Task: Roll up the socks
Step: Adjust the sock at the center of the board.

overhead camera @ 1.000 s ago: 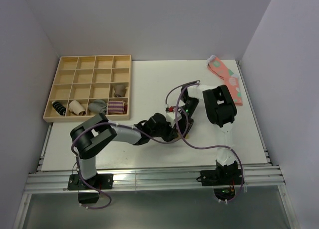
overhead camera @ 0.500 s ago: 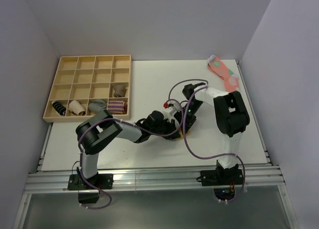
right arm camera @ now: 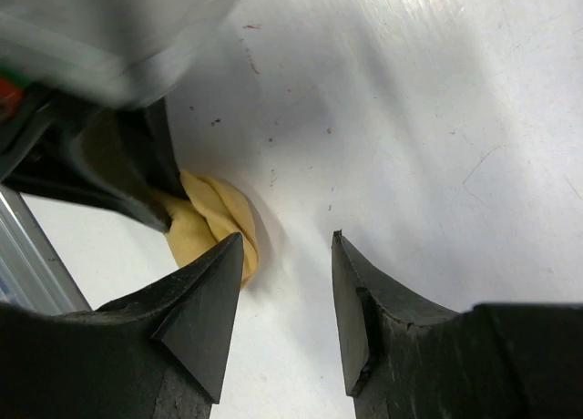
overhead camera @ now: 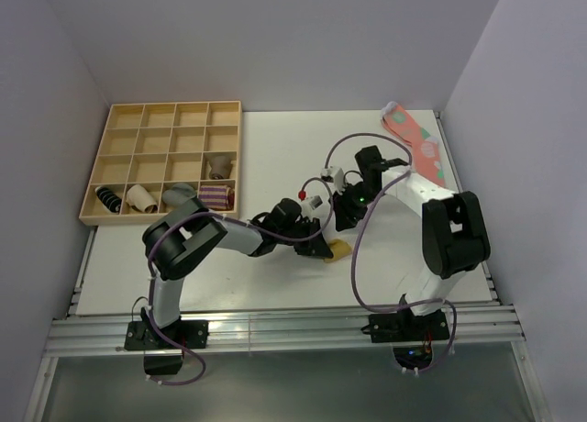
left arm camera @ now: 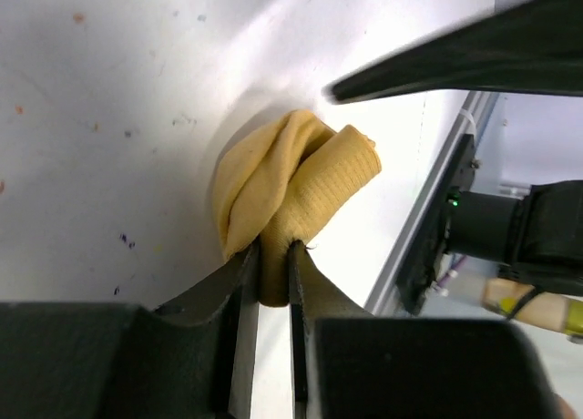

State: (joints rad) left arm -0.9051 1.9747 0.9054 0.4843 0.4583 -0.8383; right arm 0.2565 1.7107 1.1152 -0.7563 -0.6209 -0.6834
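Observation:
The socks [overhead camera: 340, 249] are a small mustard-yellow bundle on the white table, just below the middle of the top view. My left gripper [overhead camera: 321, 246] reaches in from the left and is shut on one folded end of the socks [left arm camera: 293, 175]; fabric fills the narrow gap between its fingers [left arm camera: 244, 271]. My right gripper [overhead camera: 343, 216] hovers just behind the bundle, open, with nothing between its fingertips. In the right wrist view the socks [right arm camera: 215, 220] lie beside its left finger [right arm camera: 205, 301], apart from the right gripper [right arm camera: 287, 238].
A wooden compartment tray [overhead camera: 112, 119] stands at the back left with rolled socks [overhead camera: 215, 197] in its near row. Pink spotted socks [overhead camera: 417, 144] lie flat at the back right. The metal rail [overhead camera: 275, 330] runs along the table's near edge.
My right gripper has opened, let go of the yellow bundle and drawn up and toward the back of the table. The left gripper keeps its grip and has hardly shifted.

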